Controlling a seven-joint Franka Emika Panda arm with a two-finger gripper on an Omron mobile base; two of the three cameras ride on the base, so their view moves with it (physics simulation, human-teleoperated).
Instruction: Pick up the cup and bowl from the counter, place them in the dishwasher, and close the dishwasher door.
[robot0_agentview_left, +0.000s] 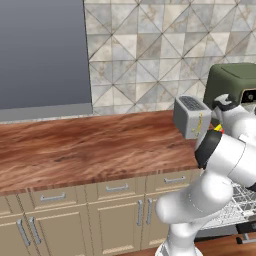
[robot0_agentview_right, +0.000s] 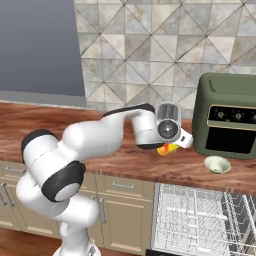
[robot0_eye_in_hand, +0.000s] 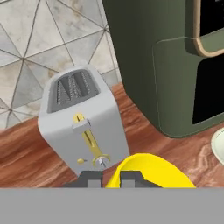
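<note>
The yellow cup (robot0_eye_in_hand: 151, 169) fills the bottom of the hand view, and its left wall stands between my two dark fingertips (robot0_eye_in_hand: 89, 178). My gripper (robot0_eye_in_hand: 110, 178) is shut on that wall. In the right base view the cup (robot0_agentview_right: 167, 148) hangs tilted under my hand, just over the counter (robot0_agentview_right: 125, 162) and in front of the toaster. The pale bowl (robot0_agentview_right: 217, 164) sits on the counter in front of the oven, to the right of the cup. Below it the dishwasher (robot0_agentview_right: 200, 220) stands open with its wire rack pulled out. The dishwasher door is partly in view, folded down under the rack.
A grey toaster (robot0_eye_in_hand: 83, 127) stands close behind the cup. The dark green oven (robot0_agentview_right: 230, 115) is to its right, against the tiled wall. Beige cabinets with silver handles (robot0_agentview_left: 117, 188) run under the counter. The counter stretches bare to the left (robot0_agentview_left: 75, 150).
</note>
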